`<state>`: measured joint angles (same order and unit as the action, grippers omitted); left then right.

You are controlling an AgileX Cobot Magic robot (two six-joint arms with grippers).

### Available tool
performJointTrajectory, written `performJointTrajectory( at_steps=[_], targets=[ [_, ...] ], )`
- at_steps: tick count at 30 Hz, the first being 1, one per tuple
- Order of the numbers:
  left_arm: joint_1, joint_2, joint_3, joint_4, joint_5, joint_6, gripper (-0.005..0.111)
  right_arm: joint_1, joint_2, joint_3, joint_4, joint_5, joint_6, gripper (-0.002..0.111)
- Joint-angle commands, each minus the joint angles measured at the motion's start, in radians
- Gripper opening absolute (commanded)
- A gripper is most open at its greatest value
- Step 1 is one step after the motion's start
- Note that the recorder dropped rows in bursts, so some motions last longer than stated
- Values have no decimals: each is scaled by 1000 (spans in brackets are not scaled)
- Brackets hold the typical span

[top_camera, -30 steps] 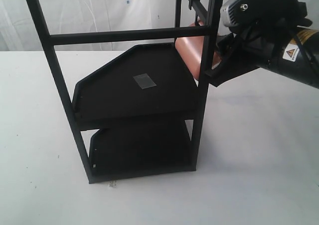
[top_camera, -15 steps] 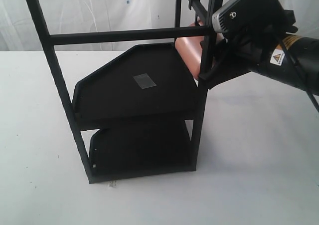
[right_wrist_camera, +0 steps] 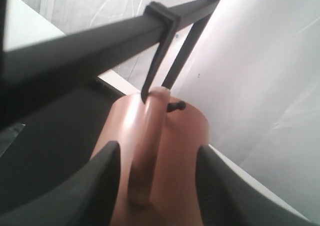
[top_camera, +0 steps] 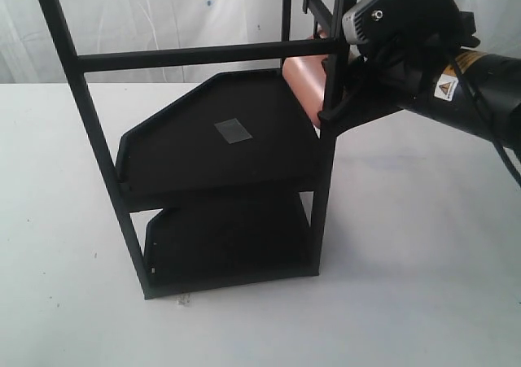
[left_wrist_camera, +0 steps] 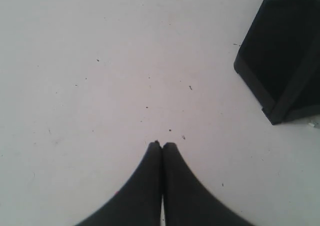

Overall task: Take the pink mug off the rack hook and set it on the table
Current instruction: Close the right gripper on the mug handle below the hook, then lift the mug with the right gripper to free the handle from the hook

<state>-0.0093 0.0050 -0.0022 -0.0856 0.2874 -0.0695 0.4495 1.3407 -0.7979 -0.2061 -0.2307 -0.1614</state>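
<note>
Exterior view: pink mug (top_camera: 303, 86) hangs at the rack's (top_camera: 179, 159) 1 o'clock corner. Right gripper (right_wrist_camera: 157, 147) straddles its handle part-open, can't tell if it's actually squeezing. Left gripper (left_wrist_camera: 161, 146) pinched closed, empty, over the bench (left_wrist_camera: 100, 60).

The right claw (right_wrist_camera: 157, 153) is standing spread, its fingers (right_wrist_camera: 102, 186) flanking the pink mug (right_wrist_camera: 180, 141) at nine and three o'clock of the handle (right_wrist_camera: 146, 151), clear of it. The mug is hanging from the hook (right_wrist_camera: 159, 45) on the rack (right_wrist_camera: 70, 50) bar, and the hook's tip is dipping in at the handle's twelve o'clock.
</note>
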Motion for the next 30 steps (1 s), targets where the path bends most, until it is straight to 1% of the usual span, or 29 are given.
performJointTrajectory(
  at_steps=[1,4,6,11,24,27,30],
  targets=[
    [-2,-5,2,-7,-2,-1,0,-2,21,-9,-19,-22,9,45],
    [-2,-5,2,-7,-2,-1,0,-2,21,-9,-19,-32,9,45],
    [-2,-5,2,-7,-2,-1,0,-2,21,-9,-26,-37,9,42],
    [-2,-5,2,-7,-2,-1,0,-2,21,-9,-34,-40,9,31],
    [-2,-5,2,-7,-2,-1,0,-2,21,-9,-34,-47,9,10],
    [-2,-5,2,-7,-2,-1,0,-2,21,-9,-34,-49,9,4],
    [-2,-5,2,-7,-2,-1,0,-2,21,-9,-32,-51,11,0]
  ],
)
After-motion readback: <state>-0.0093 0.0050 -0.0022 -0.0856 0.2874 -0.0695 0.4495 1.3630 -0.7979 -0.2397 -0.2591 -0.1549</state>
